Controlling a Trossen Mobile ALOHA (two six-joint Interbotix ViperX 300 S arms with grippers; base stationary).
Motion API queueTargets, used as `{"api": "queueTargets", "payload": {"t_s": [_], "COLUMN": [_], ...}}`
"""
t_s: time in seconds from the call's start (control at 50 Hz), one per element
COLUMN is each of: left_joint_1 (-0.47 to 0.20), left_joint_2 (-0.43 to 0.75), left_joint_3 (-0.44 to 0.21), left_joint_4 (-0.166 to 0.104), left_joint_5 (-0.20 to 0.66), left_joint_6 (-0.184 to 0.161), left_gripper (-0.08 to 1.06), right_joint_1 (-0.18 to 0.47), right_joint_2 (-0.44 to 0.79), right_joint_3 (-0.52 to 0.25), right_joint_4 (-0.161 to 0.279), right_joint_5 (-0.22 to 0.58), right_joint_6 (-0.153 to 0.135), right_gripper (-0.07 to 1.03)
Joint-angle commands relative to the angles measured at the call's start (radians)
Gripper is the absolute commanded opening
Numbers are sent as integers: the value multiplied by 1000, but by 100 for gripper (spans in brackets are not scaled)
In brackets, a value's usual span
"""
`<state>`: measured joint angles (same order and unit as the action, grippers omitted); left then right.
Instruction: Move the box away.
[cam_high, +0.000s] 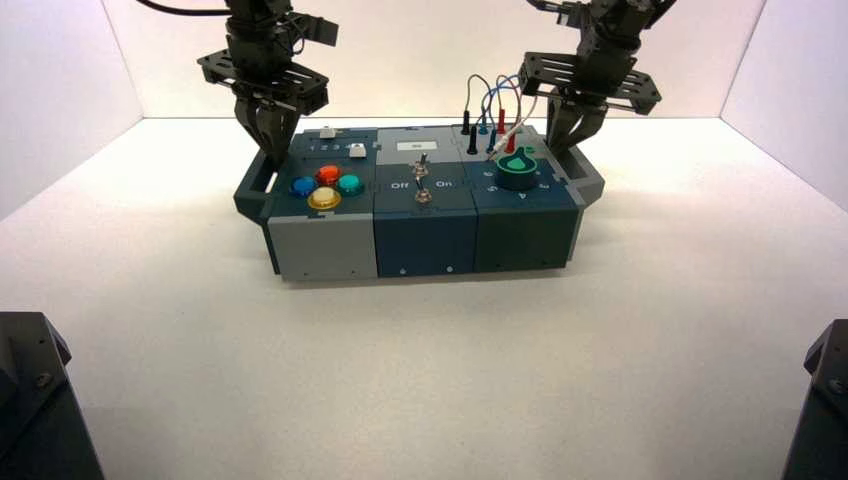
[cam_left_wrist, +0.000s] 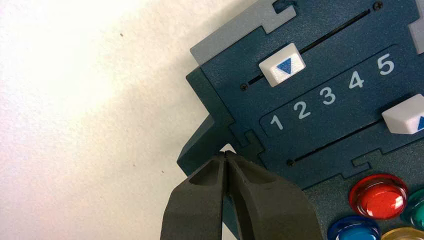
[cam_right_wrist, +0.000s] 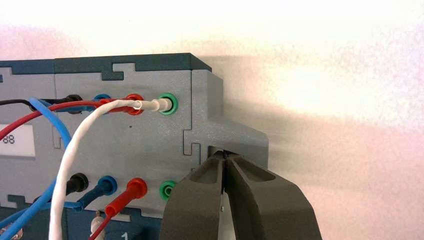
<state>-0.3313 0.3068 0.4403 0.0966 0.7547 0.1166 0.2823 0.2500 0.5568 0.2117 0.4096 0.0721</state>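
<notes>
The box (cam_high: 420, 235) stands on the white table, dark blue-grey and light grey, with four coloured buttons (cam_high: 325, 186), toggle switches (cam_high: 423, 180), a green dial (cam_high: 517, 168) and looped wires (cam_high: 495, 105). My left gripper (cam_high: 268, 150) is shut, its tips poked into the opening of the box's left side handle (cam_high: 252, 190). In the left wrist view the gripper (cam_left_wrist: 226, 154) touches that handle (cam_left_wrist: 200, 145). My right gripper (cam_high: 560, 145) is shut, its tips in the right side handle (cam_high: 590, 180). The right wrist view shows it (cam_right_wrist: 224, 154) reaching into the grey handle (cam_right_wrist: 240, 137).
White walls close in the table at the back and on both sides, with open table behind the box. Dark arm bases stand at the front left (cam_high: 35, 400) and front right (cam_high: 820, 400) corners. White sliders (cam_left_wrist: 282, 67) and numerals 1 to 5 lie beside the left handle.
</notes>
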Motion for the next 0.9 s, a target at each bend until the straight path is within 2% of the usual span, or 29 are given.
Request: {"api": "queueTargets", "payload": {"t_s": [0.02,0.34,0.5,0.9], "left_joint_1": [-11,3,3,3], "left_joint_2": [12,66,74,-40], "left_joint_3": [-40,-91,-91,-87], "left_joint_4": [-6,-6,-6,-6], "left_joint_5": [-41,-41,-35,-12], "left_joint_6": [11,25,28,31], "left_gripper": [-3,-3,-3,-3], "right_joint_1": [14,6,6,6], "right_joint_2": [14,64,63,-15], "right_joint_3": [-43,-110,-110,-106], "right_joint_4": [5,-6,-6,-17], "right_joint_5": [0,37,52,77], "right_joint_6": [2,2,2,2], "right_gripper": [-2,-2,-2,-2]}}
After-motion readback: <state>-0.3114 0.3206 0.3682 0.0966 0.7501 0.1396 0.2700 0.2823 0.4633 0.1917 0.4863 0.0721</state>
